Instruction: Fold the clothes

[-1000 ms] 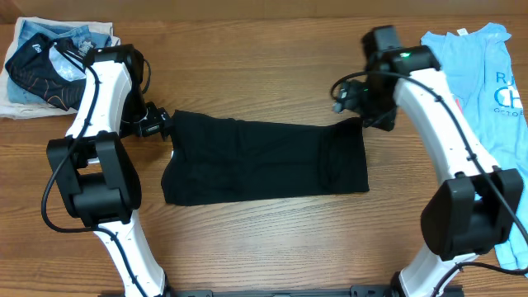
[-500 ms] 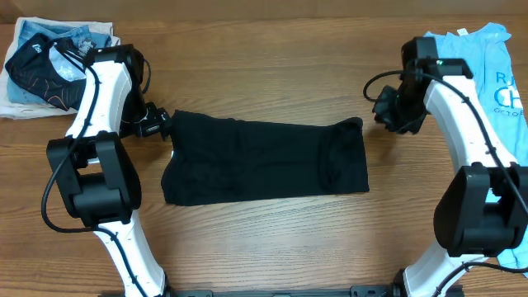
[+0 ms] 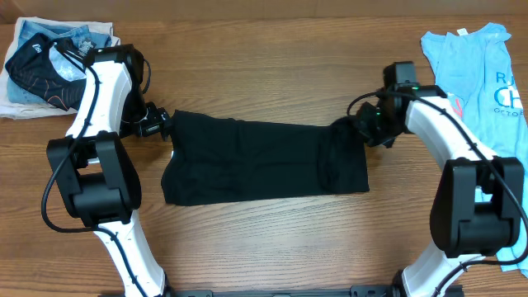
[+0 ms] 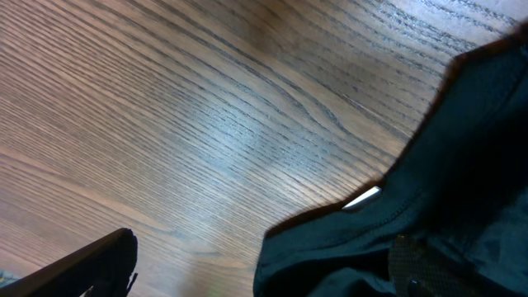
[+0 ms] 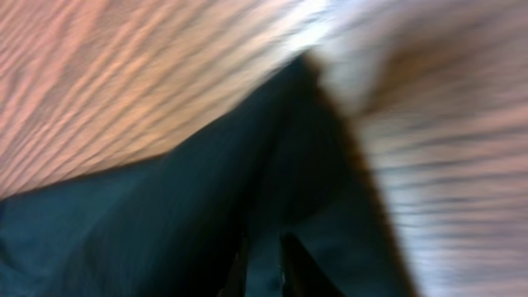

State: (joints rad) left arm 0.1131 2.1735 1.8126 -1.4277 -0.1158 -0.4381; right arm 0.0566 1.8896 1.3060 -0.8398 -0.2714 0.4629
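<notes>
The clothes, a plain black T-shirt [image 3: 256, 161], lie folded into a long flat strip across the middle of the table. My left gripper [image 3: 161, 126] sits at the strip's top left corner and is open wide. In the left wrist view the shirt's edge [image 4: 462, 165] with a small white label [image 4: 363, 196] lies near the right finger. My right gripper [image 3: 361, 129] rests on the strip's top right corner. The blurred right wrist view shows its jaws [image 5: 264, 237] drawn together to a thin slit over the black fabric [image 5: 165, 223].
A pile of garments [image 3: 49, 62] sits at the table's far left corner, including a small black one with orange lines [image 3: 37, 78]. A light blue printed T-shirt [image 3: 478, 74] lies spread along the right edge, beside the right arm.
The right gripper has come down onto the top right corner while closing, and is now nearly shut. The left arm and the shirt have not moved.
</notes>
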